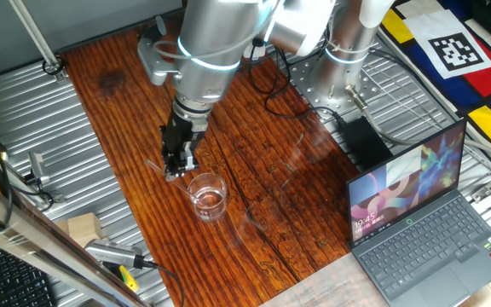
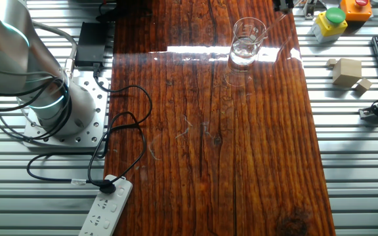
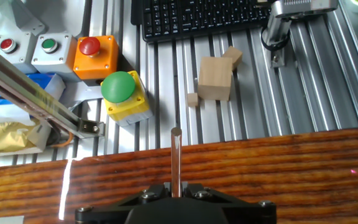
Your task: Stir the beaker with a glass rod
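In the hand view the pincer [image 3: 176, 194] is closed on the rod [image 3: 176, 158], which stands straight out from between the fingers, its tip showing just past the table's edge. Past that edge lies slatted metal with a green button [image 3: 122, 87] on a yellow box, an orange box with a red button [image 3: 91, 46], wooden blocks [image 3: 215, 79] and a keyboard [image 3: 197, 15]. From one fixed view the pincer [image 1: 177, 166] hangs well above the table near the beaker [image 1: 208, 196], apart from it, near the table's [image 1: 254, 136] left edge; the wood to the right is open as far as the laptop [image 1: 420, 222]. In the other fixed view the beaker [image 2: 247, 42] stands upright at the far end, near the right edge, with a long bare stretch of table [image 2: 209, 151] toward the camera and a cable [image 2: 120, 124] lapping over the left edge beside a power strip [image 2: 107, 210].
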Robot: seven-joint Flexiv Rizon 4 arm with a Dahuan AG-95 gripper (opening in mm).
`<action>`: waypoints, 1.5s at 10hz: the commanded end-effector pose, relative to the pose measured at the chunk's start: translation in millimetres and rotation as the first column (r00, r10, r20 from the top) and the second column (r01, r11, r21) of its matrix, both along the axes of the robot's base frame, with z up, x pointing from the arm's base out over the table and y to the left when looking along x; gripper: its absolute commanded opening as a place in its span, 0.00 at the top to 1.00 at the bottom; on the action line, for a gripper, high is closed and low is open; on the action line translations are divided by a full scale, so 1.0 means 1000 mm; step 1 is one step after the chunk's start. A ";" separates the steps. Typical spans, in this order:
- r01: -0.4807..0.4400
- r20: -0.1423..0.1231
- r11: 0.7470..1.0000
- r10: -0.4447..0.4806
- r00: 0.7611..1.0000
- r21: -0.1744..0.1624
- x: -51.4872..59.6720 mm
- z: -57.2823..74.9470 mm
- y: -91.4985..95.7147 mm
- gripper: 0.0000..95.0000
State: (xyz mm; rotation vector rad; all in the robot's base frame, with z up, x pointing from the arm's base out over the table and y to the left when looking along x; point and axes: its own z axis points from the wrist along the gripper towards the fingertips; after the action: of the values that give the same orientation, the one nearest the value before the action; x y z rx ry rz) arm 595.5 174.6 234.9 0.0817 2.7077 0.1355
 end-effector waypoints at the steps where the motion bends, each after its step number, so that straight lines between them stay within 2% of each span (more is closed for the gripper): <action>1: 0.004 0.008 1.000 -0.004 1.000 0.000 -0.003 0.001 0.001 1.00; 4: 0.008 0.027 1.000 -0.008 1.000 -0.007 -0.010 -0.002 0.006 1.00; 8: 0.008 0.044 1.000 -0.007 0.999 -0.015 -0.014 0.001 0.007 1.00; 11: 0.015 0.046 1.000 -0.014 0.999 -0.014 -0.022 -0.002 0.010 1.00; 15: 0.004 0.052 1.000 -0.003 0.999 -0.017 -0.028 -0.004 0.005 1.00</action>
State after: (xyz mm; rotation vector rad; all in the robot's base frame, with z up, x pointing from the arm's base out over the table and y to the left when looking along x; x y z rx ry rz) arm 565.0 177.4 231.4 0.0733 2.6576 0.1107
